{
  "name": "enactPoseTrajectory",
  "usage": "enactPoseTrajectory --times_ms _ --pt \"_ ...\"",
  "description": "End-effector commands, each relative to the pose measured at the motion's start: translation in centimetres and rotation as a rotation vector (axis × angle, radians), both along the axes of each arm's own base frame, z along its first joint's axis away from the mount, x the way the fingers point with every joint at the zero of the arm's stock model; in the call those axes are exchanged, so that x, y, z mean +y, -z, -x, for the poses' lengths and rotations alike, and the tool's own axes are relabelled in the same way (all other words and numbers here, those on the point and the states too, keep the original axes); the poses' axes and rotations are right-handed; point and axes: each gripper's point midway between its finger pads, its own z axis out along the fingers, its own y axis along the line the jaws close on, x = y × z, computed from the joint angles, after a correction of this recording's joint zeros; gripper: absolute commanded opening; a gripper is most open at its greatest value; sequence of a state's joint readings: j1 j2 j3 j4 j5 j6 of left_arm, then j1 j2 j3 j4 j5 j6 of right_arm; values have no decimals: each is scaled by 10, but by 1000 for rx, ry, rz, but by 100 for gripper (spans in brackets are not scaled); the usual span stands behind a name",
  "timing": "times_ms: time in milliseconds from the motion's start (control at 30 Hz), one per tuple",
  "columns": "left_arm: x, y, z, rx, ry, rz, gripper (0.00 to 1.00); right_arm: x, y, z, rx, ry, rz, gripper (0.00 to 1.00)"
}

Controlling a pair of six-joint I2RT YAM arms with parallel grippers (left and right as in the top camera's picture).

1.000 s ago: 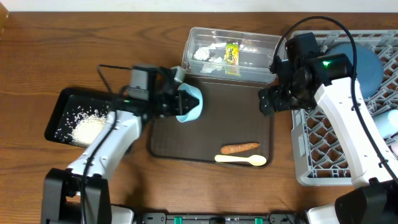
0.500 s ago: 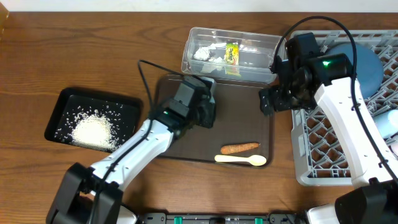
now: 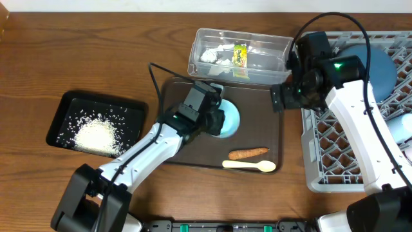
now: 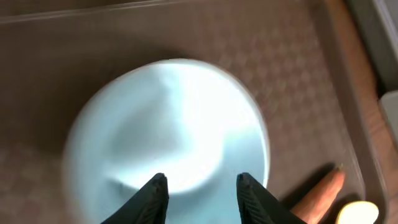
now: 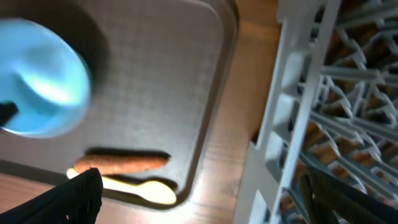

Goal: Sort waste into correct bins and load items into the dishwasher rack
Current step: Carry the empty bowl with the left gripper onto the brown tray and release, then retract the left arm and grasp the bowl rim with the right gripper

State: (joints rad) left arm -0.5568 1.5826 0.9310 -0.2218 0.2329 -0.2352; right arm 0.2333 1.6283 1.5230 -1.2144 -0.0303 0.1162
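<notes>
**Bowl sits beneath a half-parted left pincer, rack waiting**

Your left pincer (image 4: 202, 186) hangs straight over the bowl (image 4: 171, 127). Its fingers are part-way apart and clamped on nothing, and the bowl's hollow shows between the tips. The bowl stands mouth-up on the tray (image 3: 264, 125), directly below that pincer. The wrist view is too blurred to tell whether a tip touches the rim. Your right pincer (image 5: 202, 196) is spread as wide as it goes and holds nothing. It hovers over the tray's rack-side edge, with the rack (image 3: 335, 161) just beside it and the bowl across the tray on its far side.

The step in hand looks to be getting the bowl into the rack. To do it well, raise your left pincer straight up before swinging it away, so no finger catches the rim and skids the bowl. If your right arm takes over, bring it down on the part of the rim nearest it, one finger inside the wall and one outside, and close firmly. The smooth, curved wall will likely slip in a light grip. The carrot (image 3: 248, 153) and spoon (image 3: 249, 165) lie near the left pincer, just past the bowl toward the tray's front edge. Keep either arm's path above them.
</notes>
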Motion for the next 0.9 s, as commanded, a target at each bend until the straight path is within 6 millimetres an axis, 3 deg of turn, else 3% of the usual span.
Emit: enactPoseTrajectory --times_ms 0,133,300,467,633,867 --pt "19 -22 -6 -25 -47 5 40 20 -11 -3 -32 -13 -115 99" --pt "68 -40 -1 10 -159 -15 41 38 -18 -12 -71 -43 -210 99" --pt "152 -61 9 53 -388 -29 56 58 -22 -18 -105 -68 -245 98" --pt "212 -69 17 70 -578 -27 65 83 -10 -16 -88 -116 -247 93" --pt "238 -63 24 117 -668 -34 65 83 34 -15 -1 -30 -130 89" --pt "240 -62 25 123 -675 -35 65 83 94 -10 154 59 -46 84"
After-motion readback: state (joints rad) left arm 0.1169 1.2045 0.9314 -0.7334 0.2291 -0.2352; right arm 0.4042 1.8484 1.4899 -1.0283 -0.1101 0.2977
